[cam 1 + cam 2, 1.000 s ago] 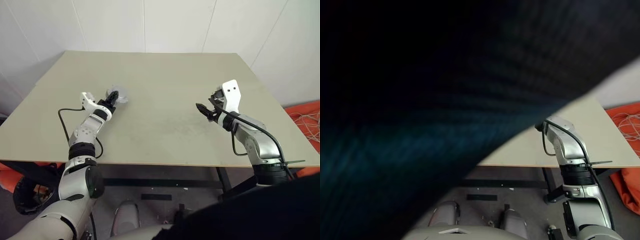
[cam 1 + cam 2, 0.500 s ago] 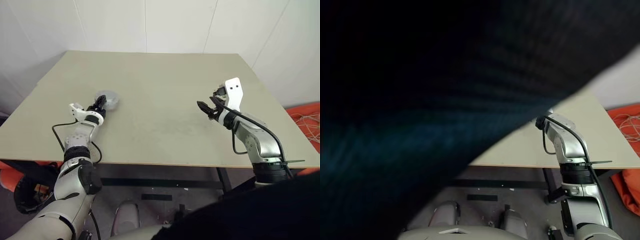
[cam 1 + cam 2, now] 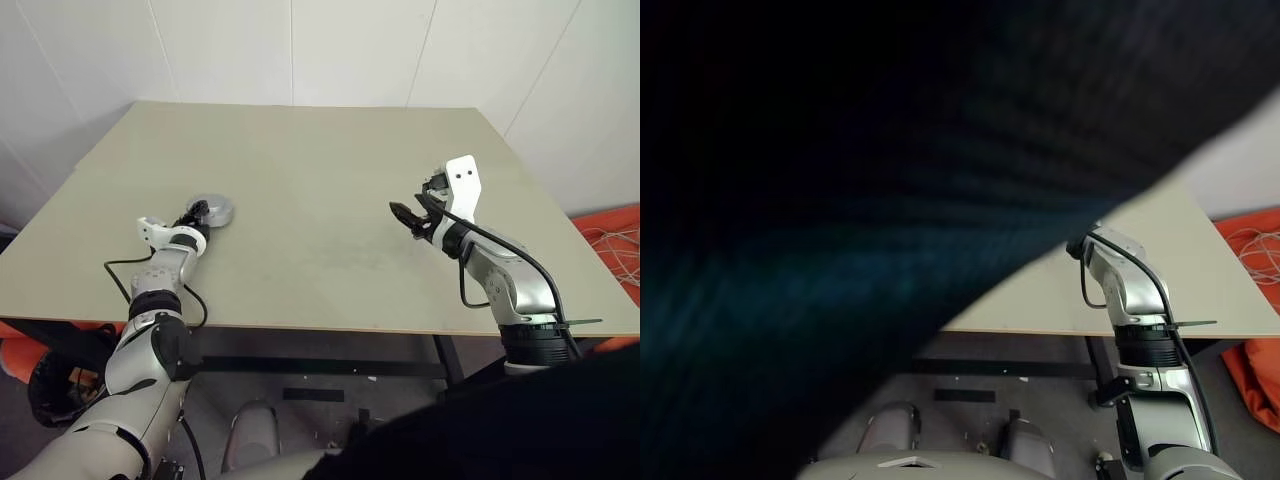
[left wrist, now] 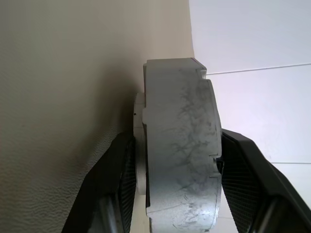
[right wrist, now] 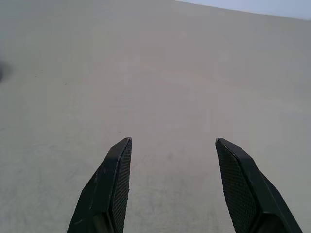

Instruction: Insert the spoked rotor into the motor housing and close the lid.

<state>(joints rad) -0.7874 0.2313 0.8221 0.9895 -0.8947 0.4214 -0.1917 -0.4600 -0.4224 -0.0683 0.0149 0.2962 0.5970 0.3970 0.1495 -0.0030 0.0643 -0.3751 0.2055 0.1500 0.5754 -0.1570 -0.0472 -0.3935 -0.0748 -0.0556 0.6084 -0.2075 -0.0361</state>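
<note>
Left fingers: closing on the motor housing, one black ribbed pad pressing each flat face, so the left gripper is gripping it.
Right fingers: standing spread apart with nothing between them; the right gripper is hovering above the bench, well apart from the motor housing.
Motor housing, place: sitting at the bench's left side, in from the near edge, seemingly resting on or just above the surface.
Progress: judging by what is lying in sight, the task is looking late; the housing is being held, and no loose rotor or lid is showing on the bench, so both steps are seemingly done.
Motor housing, shape and finish: appearing as a squat round drum of dull grey metal, its rim scuffed with dark hairline marks and stepped with small notches.
Bench, surface: showing as a matte, pale olive board, faintly grained.
Right eye view: a dark blurred mass is covering most of it.
</note>
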